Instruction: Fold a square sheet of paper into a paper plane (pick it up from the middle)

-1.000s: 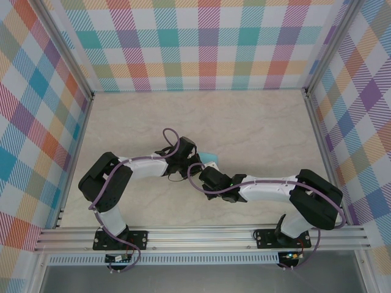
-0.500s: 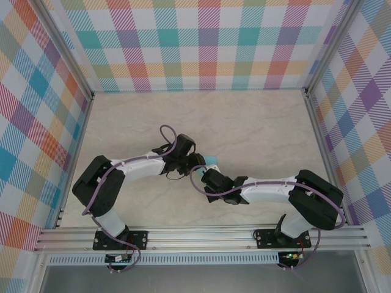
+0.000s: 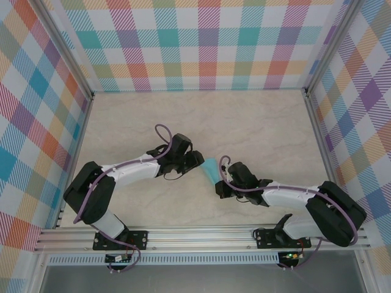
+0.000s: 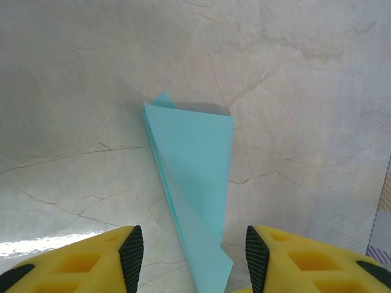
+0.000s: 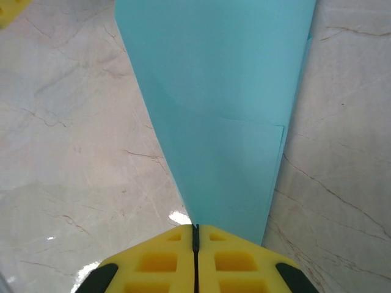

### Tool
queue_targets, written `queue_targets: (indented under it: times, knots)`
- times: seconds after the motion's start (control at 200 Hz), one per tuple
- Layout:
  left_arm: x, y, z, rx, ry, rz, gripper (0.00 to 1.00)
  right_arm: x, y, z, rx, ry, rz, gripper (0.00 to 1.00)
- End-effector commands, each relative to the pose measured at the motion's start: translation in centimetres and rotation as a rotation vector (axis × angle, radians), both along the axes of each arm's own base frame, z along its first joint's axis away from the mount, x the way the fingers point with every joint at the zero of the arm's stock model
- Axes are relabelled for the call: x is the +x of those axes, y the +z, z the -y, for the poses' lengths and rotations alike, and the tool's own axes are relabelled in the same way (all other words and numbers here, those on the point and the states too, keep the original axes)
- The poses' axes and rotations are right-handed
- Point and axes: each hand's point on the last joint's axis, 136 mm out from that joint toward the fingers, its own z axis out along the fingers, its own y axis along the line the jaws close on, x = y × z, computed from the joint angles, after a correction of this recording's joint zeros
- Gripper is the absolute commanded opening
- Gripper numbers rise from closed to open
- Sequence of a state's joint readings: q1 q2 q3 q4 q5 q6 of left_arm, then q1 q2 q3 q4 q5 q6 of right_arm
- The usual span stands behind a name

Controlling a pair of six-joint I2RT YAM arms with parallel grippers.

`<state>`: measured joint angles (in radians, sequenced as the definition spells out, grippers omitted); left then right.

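The square sheet of paper is now a paper plane (image 3: 211, 169), a narrow light-turquoise dart on the table between the two arms. In the left wrist view the paper plane (image 4: 195, 165) lies flat with its narrow end between my left gripper's (image 4: 194, 257) spread yellow fingers, which do not touch it. My left gripper (image 3: 197, 160) is open. My right gripper (image 3: 221, 182) is at the plane's near end. In the right wrist view the right gripper (image 5: 195, 235) is shut, and the paper plane (image 5: 226, 110) fans out from the seam between its fingers.
The marble-patterned tabletop (image 3: 256, 122) is walled in by checked panels at the back and sides. An aluminium rail (image 3: 201, 235) runs along the near edge by the arm bases. A corner of the left arm's yellow finger (image 5: 8, 7) shows in the right wrist view.
My left gripper has opened, let go of the paper and risen a little. My right arm has swung to the right and nearer, uncovering more of the plane.
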<state>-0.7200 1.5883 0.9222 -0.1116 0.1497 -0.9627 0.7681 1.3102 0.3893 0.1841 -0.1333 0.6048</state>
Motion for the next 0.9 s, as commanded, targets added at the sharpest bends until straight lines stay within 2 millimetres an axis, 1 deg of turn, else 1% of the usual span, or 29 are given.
queue_targets:
  times: [0.0,0.085,0.135,0.23,0.325,0.45,0.635,0.8,0.895]
  knots:
    - [-0.5,0.4,1.1,-0.041,-0.02,0.014,0.48,-0.5,1.1,-1.5,0.156,0.046,-0.077,0.07]
    - [-0.8,0.5,1.7,-0.066,-0.032,0.032,0.43,-0.4,1.0,-1.3,0.187,0.044,-0.114,0.06]
    - [-0.9,0.5,2.0,-0.08,-0.045,0.038,0.38,-0.3,1.2,-1.2,0.22,0.038,-0.121,0.06]
    - [-1.3,0.4,2.6,-0.093,-0.072,0.048,0.28,0.0,1.0,-0.6,0.247,0.002,-0.154,0.06]
    - [-1.7,0.1,3.4,-0.112,-0.102,0.053,0.24,0.4,1.0,-0.1,0.281,-0.026,-0.19,0.06]
    - [-2.0,-0.4,4.5,-0.131,-0.144,0.056,0.23,0.8,1.1,0.1,0.323,-0.042,-0.211,0.06]
    - [-2.0,-1.3,6.2,-0.16,-0.197,0.047,0.23,1.3,1.1,0.4,0.364,-0.071,-0.246,0.06]
    - [-1.4,-1.8,7.4,-0.177,-0.213,0.048,0.24,1.4,0.6,0.9,0.359,-0.092,-0.264,0.07]
    - [-1.1,-2.3,7.7,-0.172,-0.213,0.041,0.24,1.3,0.1,1.1,0.338,-0.104,-0.277,0.07]
